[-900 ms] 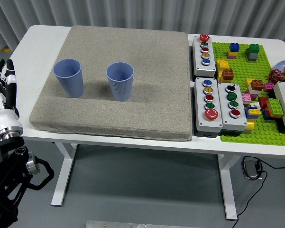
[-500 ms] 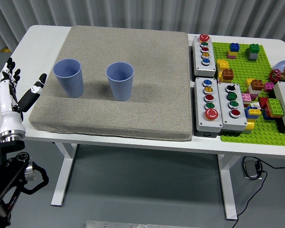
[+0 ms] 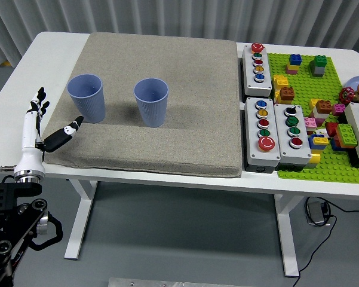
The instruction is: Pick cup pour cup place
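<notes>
Head view shows the left hand (image 3: 39,128) has swung in from the tabletop's (image 3: 54,51) edge toward the near-left corner of the grey mat (image 3: 185,101), fingers (image 3: 34,101) spread wide and holding nothing, thumb aimed at roughly two o'clock toward the left cup (image 3: 87,98). That reads as the start of a reach; no grasp yet. Both cups, the right cup (image 3: 151,102) at three o'clock from its twin, are ribbed, tapered, matte blue plastic, upright on the coarse, felt-like mat.
</notes>
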You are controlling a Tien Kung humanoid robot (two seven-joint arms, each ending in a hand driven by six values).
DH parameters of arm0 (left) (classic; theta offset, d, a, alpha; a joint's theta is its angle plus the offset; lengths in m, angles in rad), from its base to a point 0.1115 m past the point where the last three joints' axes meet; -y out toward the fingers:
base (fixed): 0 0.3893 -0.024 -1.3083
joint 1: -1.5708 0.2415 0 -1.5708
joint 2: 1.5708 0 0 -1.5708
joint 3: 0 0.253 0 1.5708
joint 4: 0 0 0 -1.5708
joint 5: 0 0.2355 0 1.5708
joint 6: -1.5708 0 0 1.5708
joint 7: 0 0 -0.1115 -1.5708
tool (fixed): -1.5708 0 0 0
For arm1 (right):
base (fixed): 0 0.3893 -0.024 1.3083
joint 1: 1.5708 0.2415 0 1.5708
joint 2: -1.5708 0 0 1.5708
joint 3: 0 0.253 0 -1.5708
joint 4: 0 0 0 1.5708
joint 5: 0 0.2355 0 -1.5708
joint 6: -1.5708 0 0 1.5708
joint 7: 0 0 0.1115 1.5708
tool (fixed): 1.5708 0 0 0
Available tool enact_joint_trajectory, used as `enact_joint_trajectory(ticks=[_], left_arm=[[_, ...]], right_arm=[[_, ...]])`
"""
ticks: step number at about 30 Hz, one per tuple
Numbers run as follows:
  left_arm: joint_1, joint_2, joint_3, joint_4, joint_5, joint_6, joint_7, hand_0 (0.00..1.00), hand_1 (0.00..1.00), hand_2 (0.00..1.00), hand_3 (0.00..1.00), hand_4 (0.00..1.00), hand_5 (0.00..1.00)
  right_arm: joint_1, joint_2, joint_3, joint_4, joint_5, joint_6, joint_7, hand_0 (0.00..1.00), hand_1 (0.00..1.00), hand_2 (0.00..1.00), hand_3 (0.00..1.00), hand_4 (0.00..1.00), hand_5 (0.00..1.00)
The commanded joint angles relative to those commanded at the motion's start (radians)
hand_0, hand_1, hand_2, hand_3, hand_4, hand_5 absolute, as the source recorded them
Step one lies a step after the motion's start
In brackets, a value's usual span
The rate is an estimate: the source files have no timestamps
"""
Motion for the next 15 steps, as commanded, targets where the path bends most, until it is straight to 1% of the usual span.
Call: enact_joint_trajectory(ticks=[4, 15], left_arm=[[-0.023, -0.010, 0.003, 0.021, -0.003, -0.006, 0.000, 0.940, 0.949, 0.998, 0.998, 0.904, 0.189], [-0.086, -0.010, 0.059, 0.108, -0.044, -0.025, -0.002, 0.939, 0.947, 0.998, 0.998, 0.906, 0.204]], right_arm=[[0.000, 0.000, -0.003, 0.000, 0.004, -0.001, 0.001, 0.673, 0.599, 0.562, 0.573, 0.002, 0.058], [-0.003, 0.001, -0.011, 0.000, 0.013, -0.003, 0.000, 0.673, 0.599, 0.561, 0.573, 0.002, 0.060]])
